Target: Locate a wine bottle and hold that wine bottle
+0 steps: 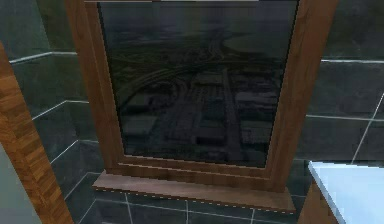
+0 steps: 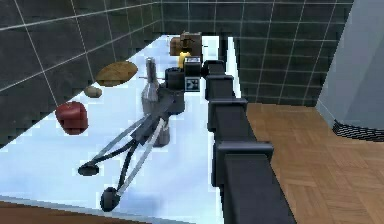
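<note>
Task status, judged from the arm side view: locating probably done; holding not yet done.

In the forward view, from the left, I saw a wooden strip (image 1: 25, 150); a dark window (image 1: 195, 85) in a wooden frame, set in a tiled wall; and the corner of a white worktop (image 1: 350, 190).

In the arm side view the worktop (image 2: 185, 170) carried, from the left: a red apple (image 2: 70, 116); a small tan lump (image 2: 92, 91); the pincer (image 2: 98, 183), its two thin fingers reaching toward the view's lower left; a brown loaf (image 2: 117, 72); a grey bottle-shaped thing (image 2: 150, 85); and a brown appliance (image 2: 187, 45) at the far end. The arm (image 2: 232, 120) ran along the worktop's right edge.

Pincer state: only bare worktop lay at and behind its fingertips, so I logged it as holding nothing; the state of its grip I could not tell.

Task's thing: the grey bottle-shaped thing was upright, right of the loaf and just left of the white marker squares (image 2: 183, 82); its base was hidden behind the pincer's dark body, so I could not tell whether the two touched. It had a narrow neck above a wider round body, dull grey with a faint sheen; I judged it the likeliest wine bottle by shape, not by colour.

Left to do, by my judgement: bring the fingers to it; take hold; lift it clear of the worktop.
</note>
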You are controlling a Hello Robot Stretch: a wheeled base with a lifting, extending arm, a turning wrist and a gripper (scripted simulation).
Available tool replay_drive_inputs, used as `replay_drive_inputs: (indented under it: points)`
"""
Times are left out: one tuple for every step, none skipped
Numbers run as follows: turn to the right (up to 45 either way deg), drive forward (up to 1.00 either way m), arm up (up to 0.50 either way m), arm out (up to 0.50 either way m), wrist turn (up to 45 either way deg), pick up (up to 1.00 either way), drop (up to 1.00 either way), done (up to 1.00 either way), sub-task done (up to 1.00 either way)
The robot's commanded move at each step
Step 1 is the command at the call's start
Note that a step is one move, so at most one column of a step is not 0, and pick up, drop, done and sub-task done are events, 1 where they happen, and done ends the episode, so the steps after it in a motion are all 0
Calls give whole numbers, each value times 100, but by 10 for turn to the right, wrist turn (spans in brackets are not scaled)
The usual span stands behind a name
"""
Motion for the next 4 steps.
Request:
replay_drive_inputs:
  points:
    - [0,0,0,0,450,0,0,0,0]
    - [0,0,0,0,450,0,0,0,0]
    - [0,0,0,0,180,0,0,0,0]
    - [0,0,0,0,0,100,0,0,0]
